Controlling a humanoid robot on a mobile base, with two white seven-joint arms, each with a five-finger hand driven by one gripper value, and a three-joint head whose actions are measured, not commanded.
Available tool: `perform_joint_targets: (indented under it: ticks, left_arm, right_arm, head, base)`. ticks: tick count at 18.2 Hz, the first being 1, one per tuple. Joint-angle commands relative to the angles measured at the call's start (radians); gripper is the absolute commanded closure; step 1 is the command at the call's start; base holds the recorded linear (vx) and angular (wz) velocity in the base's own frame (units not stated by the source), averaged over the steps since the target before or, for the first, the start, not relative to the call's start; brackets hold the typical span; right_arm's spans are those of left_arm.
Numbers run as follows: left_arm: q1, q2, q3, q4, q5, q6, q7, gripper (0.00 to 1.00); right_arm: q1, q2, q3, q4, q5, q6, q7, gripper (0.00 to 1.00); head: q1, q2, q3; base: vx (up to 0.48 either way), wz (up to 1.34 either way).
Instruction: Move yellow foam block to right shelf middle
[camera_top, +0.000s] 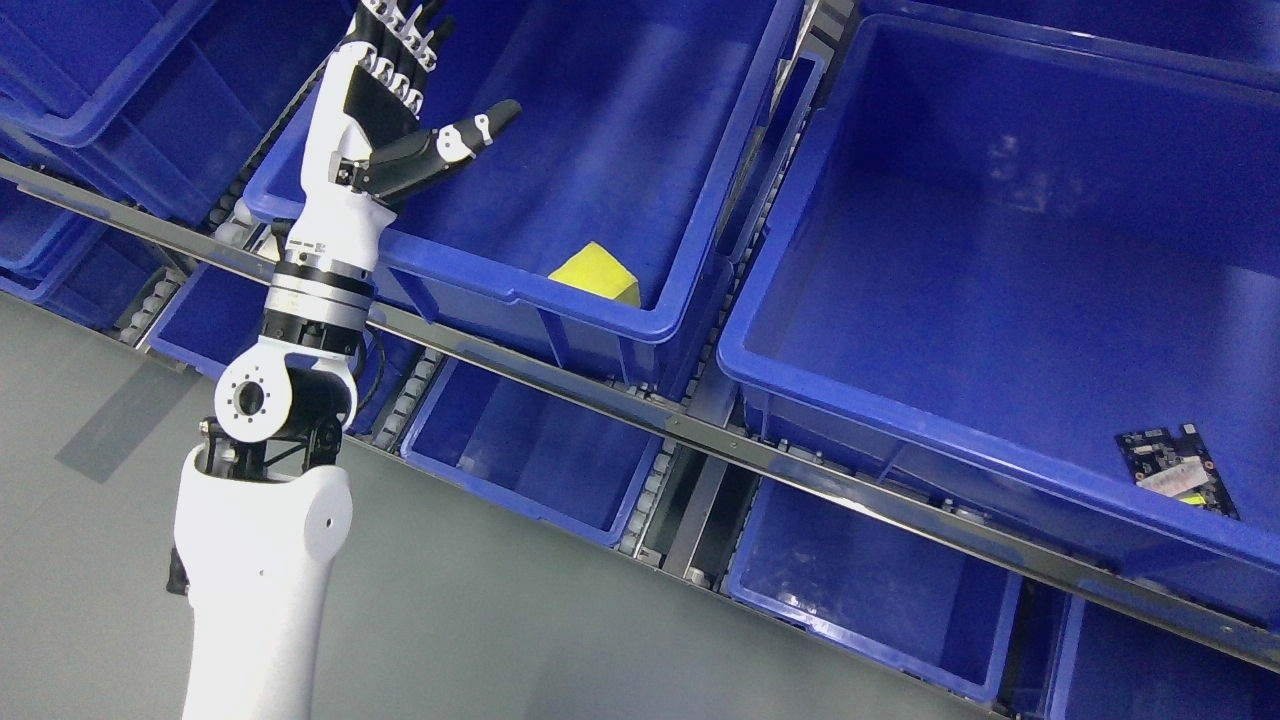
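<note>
One yellow foam block (596, 275) lies in the near right corner of the middle blue bin (520, 200), well apart from the left hand (405, 90), which hangs spread and empty above the bin's left side. The larger bin (1000, 300) alongside holds only a circuit board (1175, 468).

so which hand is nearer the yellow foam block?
Left. The left hand is raised, open, up and left of the yellow foam block, not touching it. The right hand is out of view.
</note>
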Motion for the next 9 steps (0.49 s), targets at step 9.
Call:
perform_joint_targets:
  ticks: [9]
  left_arm:
    - [-0.023,-0.021,0.04,-0.019,0.0,0.007,-0.002,0.0]
  right_arm:
    - [-0.002,-0.017,0.0,-0.017,0.0,0.0,0.0,0.0]
  head:
    - [0.0,0.0,0.0]
  base:
    - [0.0,0.0]
